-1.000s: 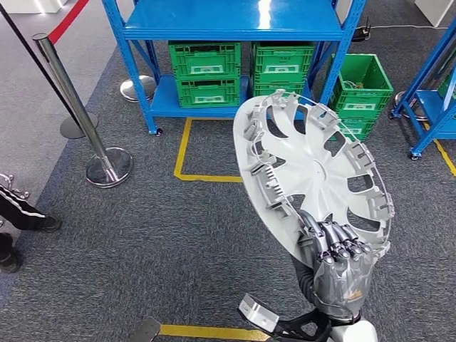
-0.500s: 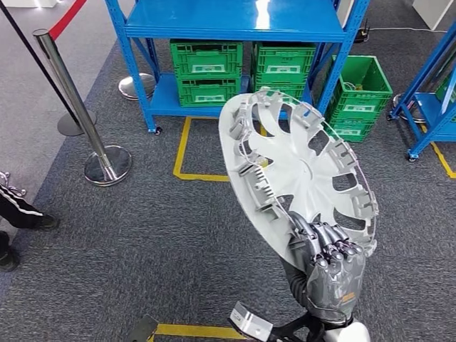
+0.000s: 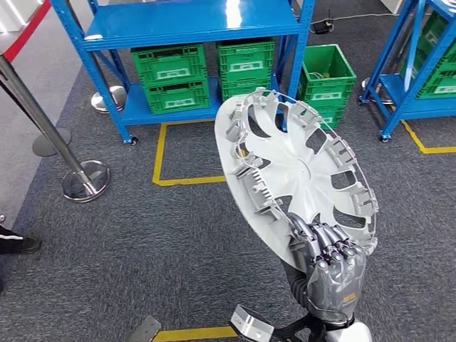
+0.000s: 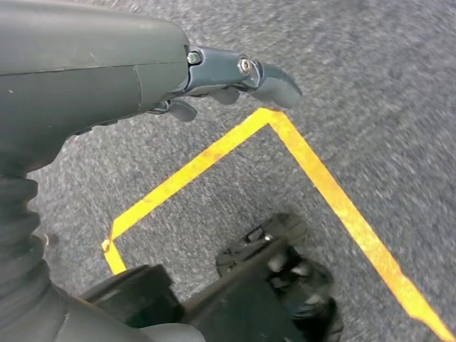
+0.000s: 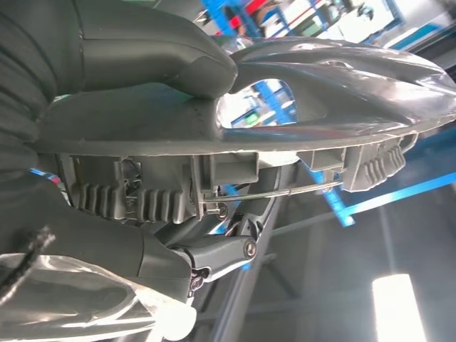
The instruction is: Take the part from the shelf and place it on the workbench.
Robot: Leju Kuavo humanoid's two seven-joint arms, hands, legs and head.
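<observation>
Carrying is the step in hand, as I judge it: the wheel cover [image 3: 298, 174], a broad silver-grey disc with spoke cut-outs and a ring of clips round its back, is off the shelf and held up in the air, tilted, in front of the robot, with no workbench in sight. The right hand [image 3: 332, 274] grasps it at its lowest edge, fingers curled over the rim; in the right wrist view the rim [image 5: 215, 135] runs between the thick thumb [image 5: 156, 53] and the darker fingers [image 5: 215, 256]. With so wide a part held by one edge, the grip will probably bear a strong twisting load, so the carry would go best with the wrist steady, turns slow, and the disc kept clear of uprights. The left hand [image 4: 236, 75] hangs low over the carpet with nothing in it, its fingers lying fairly straight and apart. Largest of the surroundings is the blue shelf rack [image 3: 194, 21] ahead, with green crates [image 3: 169, 75] on its lowest level and another green crate [image 3: 325, 82] on the floor beside it; a second blue rack [image 3: 414, 64] stands to the right. Yellow floor tape [image 3: 185, 178] marks a bay before the rack. A steel stanchion [image 3: 80, 182] stands at the left, and a person's shoe [image 3: 18, 244] rests near the left edge; both lie well apart from the disc.
</observation>
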